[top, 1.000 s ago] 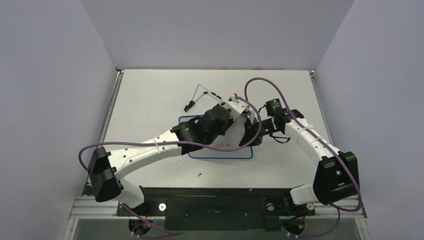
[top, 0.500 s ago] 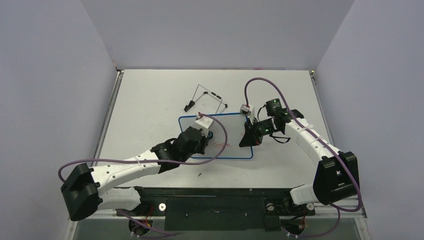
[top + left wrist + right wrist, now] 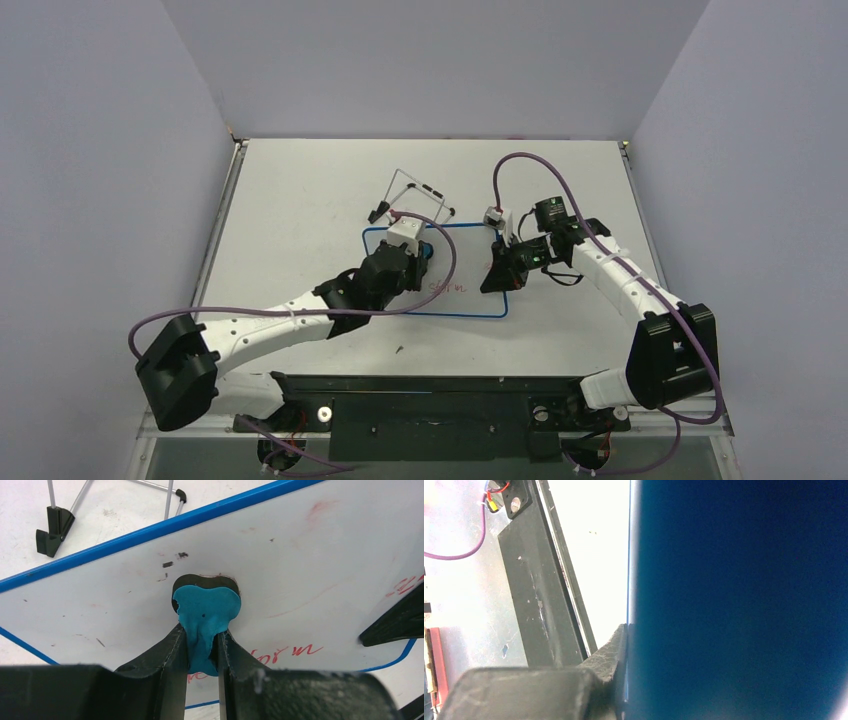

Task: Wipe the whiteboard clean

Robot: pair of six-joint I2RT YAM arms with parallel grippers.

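Note:
The whiteboard, white with a thin blue rim, is held up at a tilt over the table. A line of red handwriting runs near its front edge, and faint red smears show in the left wrist view. My left gripper is shut on a blue-black eraser, whose black face presses on the board's far-left part. My right gripper is shut on the board's right edge. In the right wrist view the dark blue board fills the right side and only one finger shows.
The grey wire stand lies on the table just behind the board, and it also shows in the left wrist view. The black mounting rail runs along the near edge. Grey walls enclose the table on three sides.
My left gripper swept with the eraser from the board's far-right corner to its left side, then moved slightly away from me. The right gripper and the board have stayed put.

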